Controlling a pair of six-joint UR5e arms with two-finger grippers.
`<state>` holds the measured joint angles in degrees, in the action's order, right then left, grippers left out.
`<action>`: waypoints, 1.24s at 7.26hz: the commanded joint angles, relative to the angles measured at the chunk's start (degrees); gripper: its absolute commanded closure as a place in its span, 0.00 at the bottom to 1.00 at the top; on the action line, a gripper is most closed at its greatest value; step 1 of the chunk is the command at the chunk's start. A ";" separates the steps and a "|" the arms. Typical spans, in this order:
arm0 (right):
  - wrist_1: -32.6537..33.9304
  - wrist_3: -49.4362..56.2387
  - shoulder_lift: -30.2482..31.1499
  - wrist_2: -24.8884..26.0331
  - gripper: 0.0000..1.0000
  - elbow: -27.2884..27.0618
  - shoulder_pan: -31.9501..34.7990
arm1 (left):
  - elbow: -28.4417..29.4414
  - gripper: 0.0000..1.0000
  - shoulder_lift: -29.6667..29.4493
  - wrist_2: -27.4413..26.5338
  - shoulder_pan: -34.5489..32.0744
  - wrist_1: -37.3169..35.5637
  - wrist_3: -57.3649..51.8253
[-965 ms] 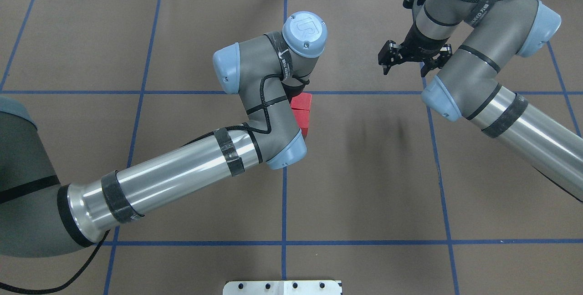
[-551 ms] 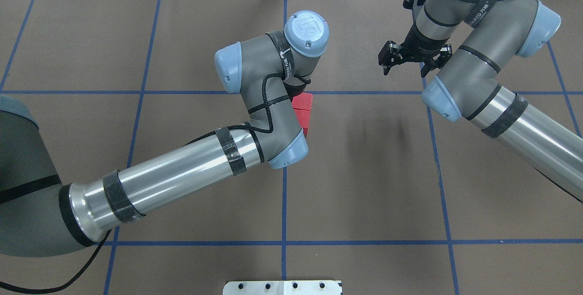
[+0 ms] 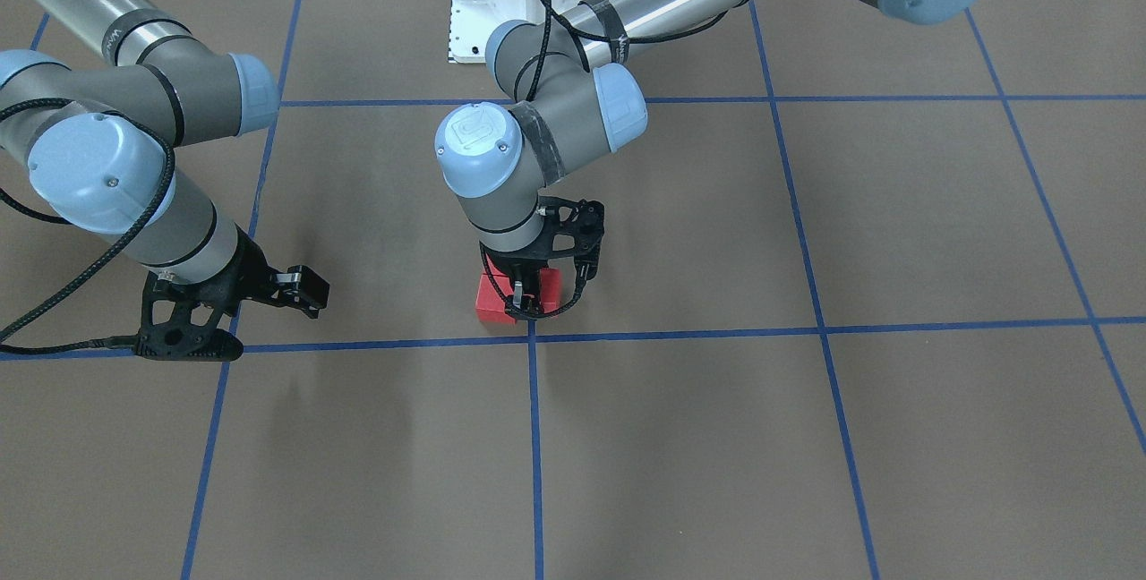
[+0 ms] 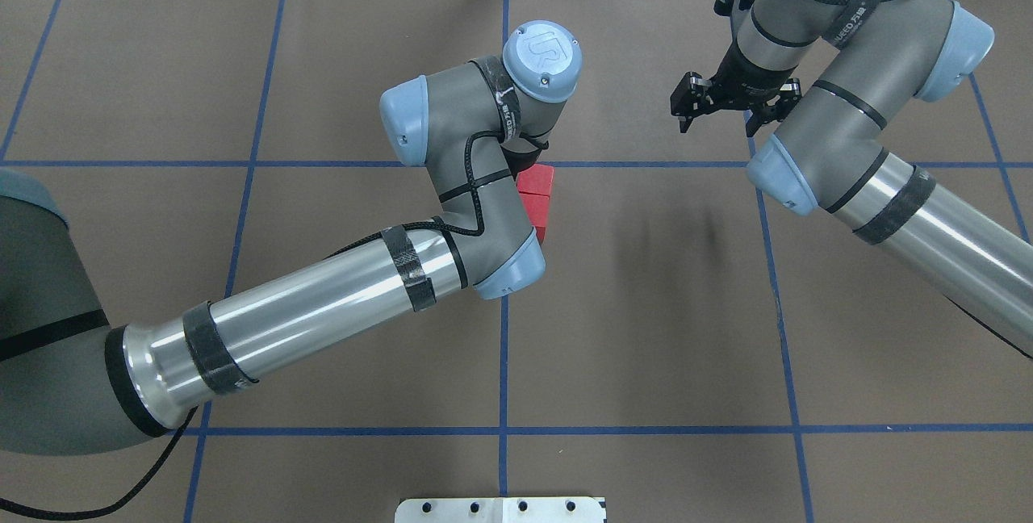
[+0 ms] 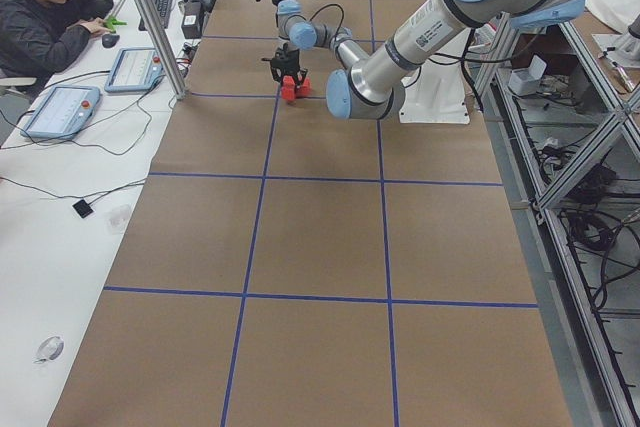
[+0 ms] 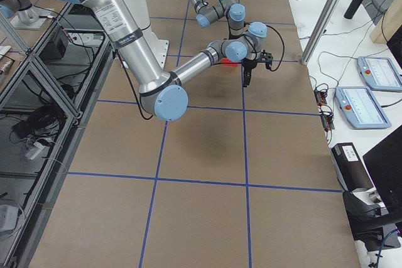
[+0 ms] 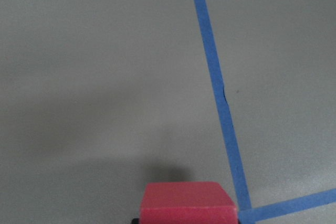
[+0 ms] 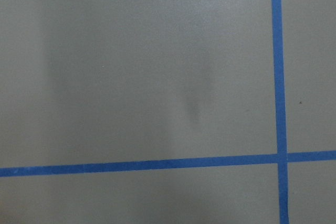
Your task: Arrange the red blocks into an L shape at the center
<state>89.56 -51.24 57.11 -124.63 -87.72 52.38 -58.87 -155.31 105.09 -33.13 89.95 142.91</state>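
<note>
**Left arm all but still over the blocks at the crossing**

Across the last second almost nothing moved on the brown table (image 3: 716,222). The left arm's wrist had crept a hair and then settled; the right arm had not shifted, parked well off to its own side. The right gripper (image 4: 718,113) hung with its fingers spread wide and nothing between them. The left gripper (image 3: 548,301) pointed straight down with a finger on either side of one cube. It was still pressing and had not yet let go.

The red blocks (image 3: 495,304) sat touching each other just on the robot's side of the center (image 3: 532,332). From overhead two showed in a row, and the wrist hid the rest, so the L could not be confirmed. The stillness suggested a placement being finished rather than a fresh pick.
</note>
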 commanded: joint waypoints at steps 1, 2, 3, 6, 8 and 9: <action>0.00 0.00 0.02 0.00 0.01 0.00 0.00 | -0.01 0.72 -0.08 0.03 0.00 -0.03 0.00; 0.00 0.00 0.11 0.00 0.01 0.00 0.00 | -0.01 0.66 -0.08 0.03 0.00 -0.03 0.09; 0.00 0.00 0.29 0.00 0.01 0.09 -0.08 | -0.01 0.66 -0.16 0.03 0.00 -0.03 0.09; 0.00 0.00 0.29 0.00 0.01 0.00 0.00 | -0.01 0.53 -0.08 -0.06 0.00 -0.03 0.09; 0.00 0.00 0.29 -0.09 0.01 0.00 0.00 | -0.01 0.45 -0.16 0.03 0.00 -0.03 0.09; 0.00 0.00 0.37 -0.09 0.01 0.09 0.00 | -0.01 0.45 -0.16 -0.06 0.00 -0.03 0.09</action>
<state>89.56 -51.24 57.42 -124.71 -87.68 52.38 -58.89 -155.44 105.06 -33.14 89.91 143.00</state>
